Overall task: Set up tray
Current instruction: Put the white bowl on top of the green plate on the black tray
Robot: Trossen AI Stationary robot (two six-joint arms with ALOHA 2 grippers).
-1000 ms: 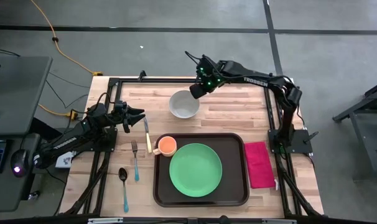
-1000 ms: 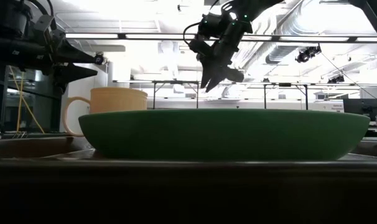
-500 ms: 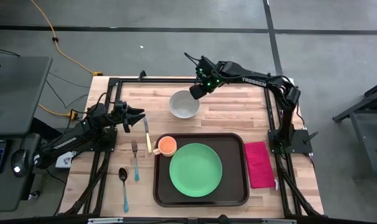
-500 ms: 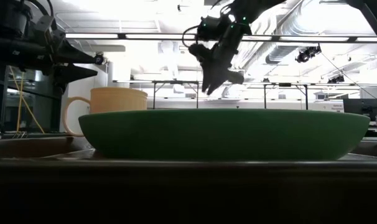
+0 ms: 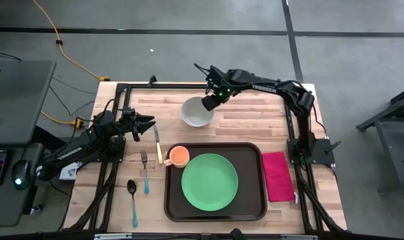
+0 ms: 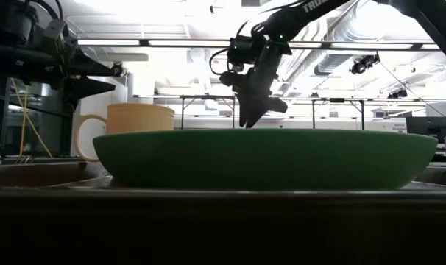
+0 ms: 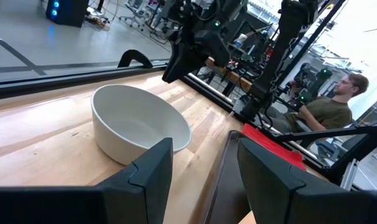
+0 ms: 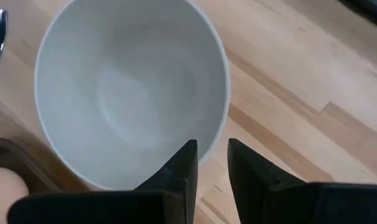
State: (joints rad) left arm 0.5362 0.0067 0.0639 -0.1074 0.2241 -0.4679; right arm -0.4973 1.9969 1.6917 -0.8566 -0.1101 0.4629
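Between the right fingers a narrow gap stands open, with nothing grasped in it. These fingers hang directly above the near rim of a white bowl; one finger points at the inside of the rim, the other at the outside, and contact with the rim cannot be confirmed. In the high view the right fingers sit at the bowl's upper right edge, and the low view shows them pointing steeply down.

Beyond the bowl, on the side away from the right arm, lies a knife on the bare wooden worktop. An orange cup stands just past the bowl, in the corner of the tray.

The tray lies flat on the worktop, well apart from the right fingers. It carries a green plate, which lies just beside the cup. A magenta napkin lies beside the tray's right edge.

The left fingers are released and spread, holding nothing. They hover above the worktop, pointing toward the bowl, with the knife just beside them. A fork and a spoon lie to the left of the tray in the high view.
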